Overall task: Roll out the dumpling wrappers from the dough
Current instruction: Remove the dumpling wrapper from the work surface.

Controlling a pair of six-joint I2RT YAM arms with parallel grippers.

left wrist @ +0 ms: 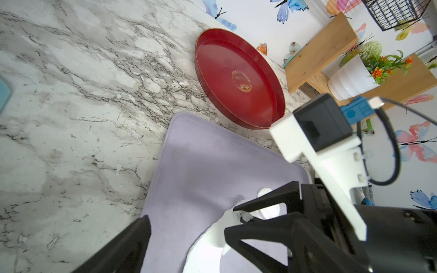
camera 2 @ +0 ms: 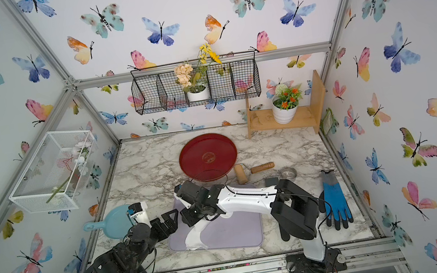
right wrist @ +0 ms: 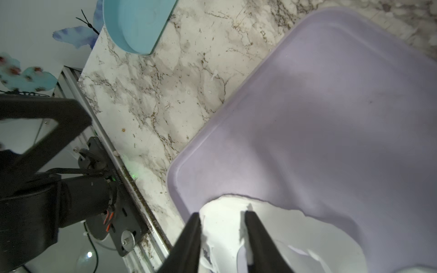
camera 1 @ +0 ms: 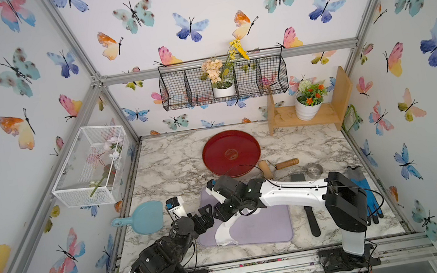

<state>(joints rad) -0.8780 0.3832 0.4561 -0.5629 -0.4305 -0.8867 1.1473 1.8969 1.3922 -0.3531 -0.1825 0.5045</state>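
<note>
The dough is a thin white irregular sheet on the left part of the purple mat. My right gripper reaches in from the right and hovers just over the dough. Its jaws stand apart, and a little dough clings to one finger. My left gripper faces it from the left, wide open and empty, over the dough. A round dumpling wrapper lies on the mat, partly hidden by my right gripper.
A red tray lies behind the mat. Right of it are a wooden roller and a metal ring cutter. Blue gloves lie at the right edge, a black tool beside the mat, a light-blue dish at the left.
</note>
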